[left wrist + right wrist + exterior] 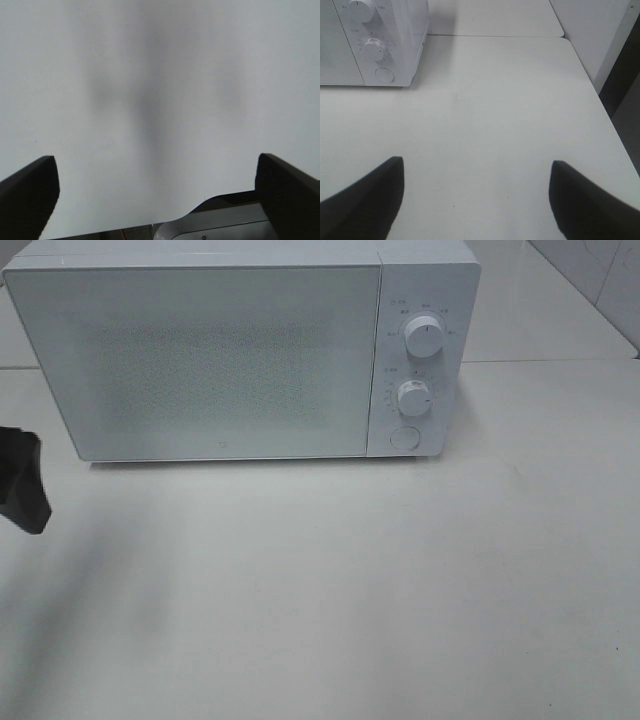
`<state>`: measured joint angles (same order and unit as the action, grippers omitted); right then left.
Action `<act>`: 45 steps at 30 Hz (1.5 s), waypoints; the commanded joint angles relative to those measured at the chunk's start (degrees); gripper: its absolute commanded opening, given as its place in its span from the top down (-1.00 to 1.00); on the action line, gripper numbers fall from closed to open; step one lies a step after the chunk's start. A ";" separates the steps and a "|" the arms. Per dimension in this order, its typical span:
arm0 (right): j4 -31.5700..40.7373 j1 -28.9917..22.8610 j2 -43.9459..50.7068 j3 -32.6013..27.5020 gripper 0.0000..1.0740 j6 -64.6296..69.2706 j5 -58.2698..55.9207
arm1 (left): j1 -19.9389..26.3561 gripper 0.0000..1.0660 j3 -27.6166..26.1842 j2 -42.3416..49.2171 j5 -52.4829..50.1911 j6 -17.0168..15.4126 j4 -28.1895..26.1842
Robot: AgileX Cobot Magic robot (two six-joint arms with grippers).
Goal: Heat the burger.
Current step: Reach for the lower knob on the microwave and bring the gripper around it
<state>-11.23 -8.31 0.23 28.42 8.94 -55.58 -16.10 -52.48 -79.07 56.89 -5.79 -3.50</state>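
High view: the white microwave (200, 360) stood shut on the table (400, 590); where the burger was could not be told.
Left wrist: the left gripper (157, 200) was spread, empty.
Right wrist: the right gripper (476, 200) was spread, empty, with the microwave's 2 knobs (372, 49) beyond.

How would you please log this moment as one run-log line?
microwave: door shut | burger: not in view | left claw: open, empty | right claw: open, empty

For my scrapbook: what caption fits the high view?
Closed white microwave on a pale table, left gripper at the edge.
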 commanded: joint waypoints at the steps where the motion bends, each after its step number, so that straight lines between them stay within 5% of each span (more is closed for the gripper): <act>1: -0.23 0.34 1.43 0.06 -0.39 0.11 0.34 | 2.18 -0.87 4.81 5.39 0.06 0.11 -0.40; 17: -0.23 0.34 1.43 0.06 -0.39 0.11 0.34 | 2.18 -0.87 21.72 29.62 3.90 2.18 -0.63; 40: -0.23 0.34 1.43 0.06 -0.39 0.11 0.34 | 2.23 -0.87 22.75 61.71 4.41 2.92 -1.78; 45: -0.23 0.34 1.43 0.06 -0.39 0.11 0.34 | 7.39 -0.87 22.75 67.67 4.35 2.98 -1.83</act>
<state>-11.23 -8.31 0.23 28.42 8.94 -55.58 -10.49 -30.08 -13.01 61.31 -2.98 -5.04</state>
